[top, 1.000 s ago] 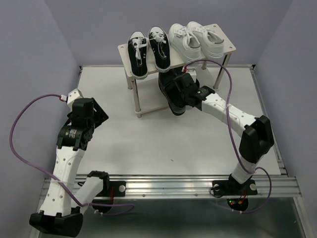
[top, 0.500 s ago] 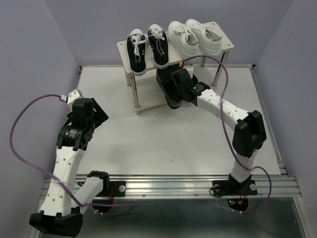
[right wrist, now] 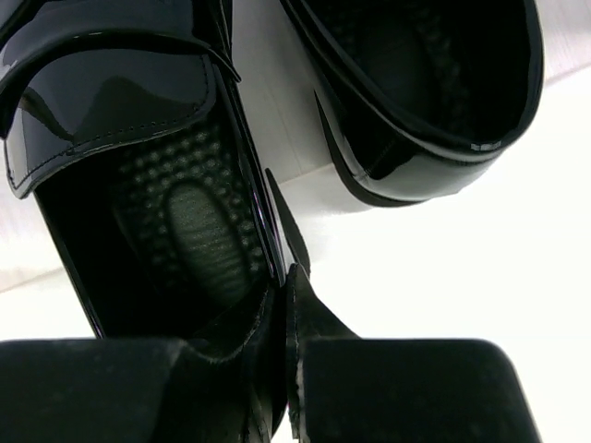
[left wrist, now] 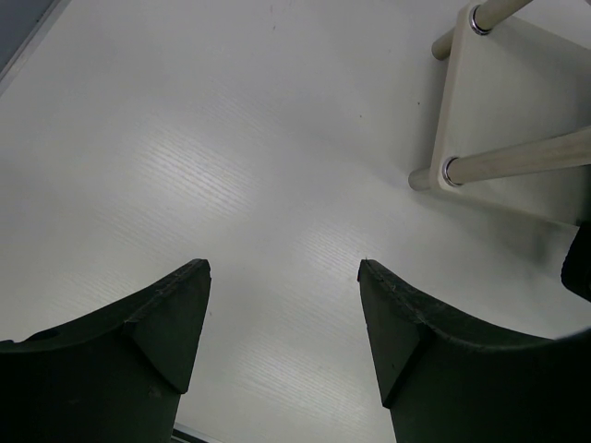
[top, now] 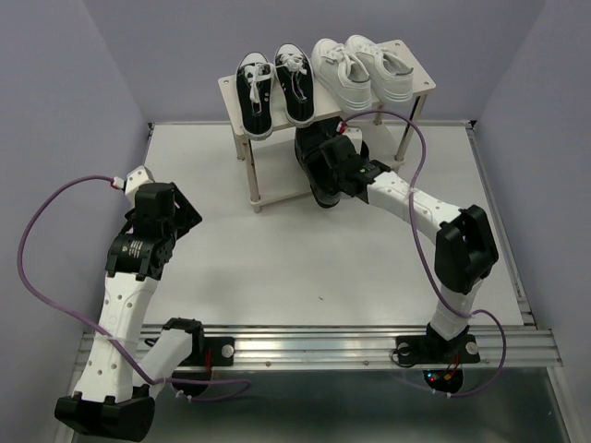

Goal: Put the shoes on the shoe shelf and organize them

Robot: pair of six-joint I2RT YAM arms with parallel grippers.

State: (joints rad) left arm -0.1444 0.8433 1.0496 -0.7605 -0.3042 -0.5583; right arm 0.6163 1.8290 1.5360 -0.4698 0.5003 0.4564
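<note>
Top external view: right gripper, pinching a glossy black loafer by its side wall, has slid it back along with the shoe shelf since a second ago, and it looks nearly placed; left gripper hangs spread, empty.

Atop the shoe shelf, canvas sneakers sit left of lace-up sneakers, loafers beneath.

Top view high behind, angled down, 2 close wrist views, left shares shoe shelf
</note>
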